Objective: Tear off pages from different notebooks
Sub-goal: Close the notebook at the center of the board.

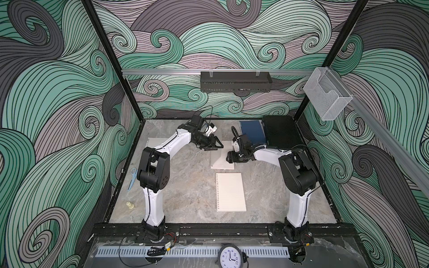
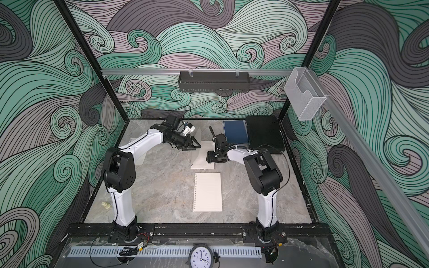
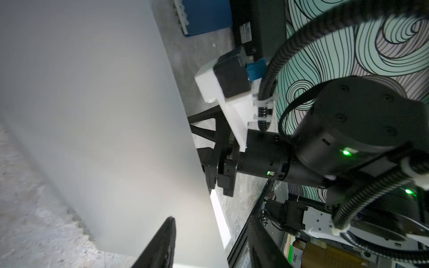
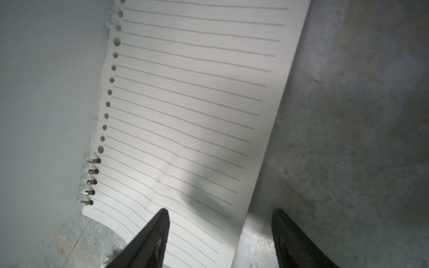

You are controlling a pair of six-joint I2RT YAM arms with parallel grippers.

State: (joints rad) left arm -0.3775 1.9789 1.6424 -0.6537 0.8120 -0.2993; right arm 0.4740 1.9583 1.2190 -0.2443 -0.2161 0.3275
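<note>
One grey marbled table (image 1: 185, 201) is carrying every item. The cream notebook (image 1: 231, 192), lying flat near its middle with a cream sheet up, is serving as the reference.

Two arms are reaching in from the near rail. The left arm (image 1: 171, 141) is bending over the table left of and beyond the reference. The right arm (image 1: 267, 155) is bending right of and beyond it.

A black case (image 1: 282, 132) is lying flat well beyond the cream notebook, to its right. The blue notebook (image 1: 254, 131) is lying closed beyond the reference, just beside the case.

The white notebook (image 1: 222, 162) is lying just beyond the cream notebook, apart from it, with a lined sheet facing up. Wire coils (image 4: 89, 181) are showing at one end of its hole row. A raised page (image 3: 104, 116) is standing up along its spine side. A loose page (image 1: 154, 142) is lying flat well left of and beyond the reference, partly hidden by the left arm.

The left gripper (image 1: 220, 146) is hovering at the raised page. Its fingers are partly open.

The right gripper (image 4: 220, 210) is sitting at the white notebook's right edge, fingers spread wide and grasping nothing.

Scissors (image 1: 132, 178) are lying well left of the cream notebook. Small yellowish pieces (image 1: 130, 205) are lying left of it too, nearer the rail.
</note>
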